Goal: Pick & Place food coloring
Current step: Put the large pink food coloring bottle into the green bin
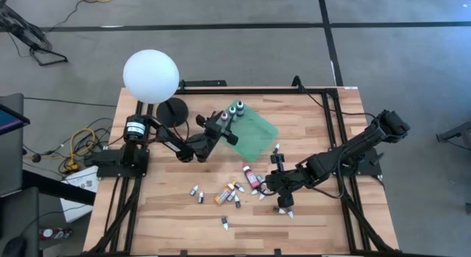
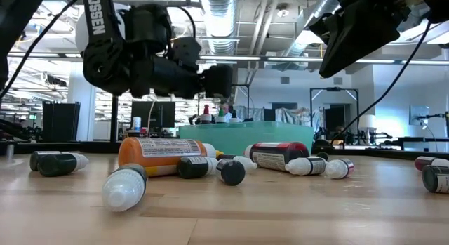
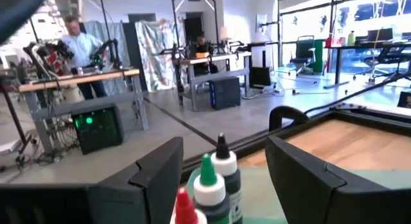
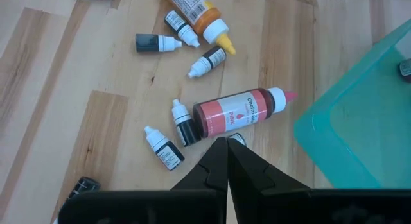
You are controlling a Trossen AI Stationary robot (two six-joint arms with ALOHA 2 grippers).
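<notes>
We see the left gripper (image 1: 229, 122) with its jaws partly open and empty, poised over the far corner of the green square tray (image 1: 257, 135), where a few upright food coloring bottles (image 1: 234, 110) stand close together; in the left wrist view these bottles (image 3: 215, 185) show between the two dark fingers (image 3: 151, 179), with red, green, white and black tips, and nothing touches them. The left arm (image 1: 173, 143) reaches from its base at the left edge of the tabletop (image 1: 162, 213), folded low past the black base of the white globe lamp (image 1: 151, 76). The right gripper (image 1: 266, 185) has its jaws pressed together, holding nothing; in the right wrist view the closed fingertips (image 4: 226, 161) point down from well above a pink-labelled bottle (image 4: 241, 113) that lies on its side on the wood, and they do not touch it. The right arm (image 1: 346, 154) stretches in from the right edge, angled low toward the middle of the tabletop. The rest of the food coloring lies loose on the wood near the tray's near edge: an orange bottle (image 4: 196, 12) with a yellow tip, several tiny white-tipped droppers (image 4: 164, 148) around the pink one, and a few more (image 1: 197, 193) scattered farther toward the left and front. In the low view the orange bottle (image 2: 165, 155) and dark droppers (image 2: 59, 163) lie on their sides before the tray (image 2: 245, 136). A person (image 3: 80, 47) stands in the room beyond.
</notes>
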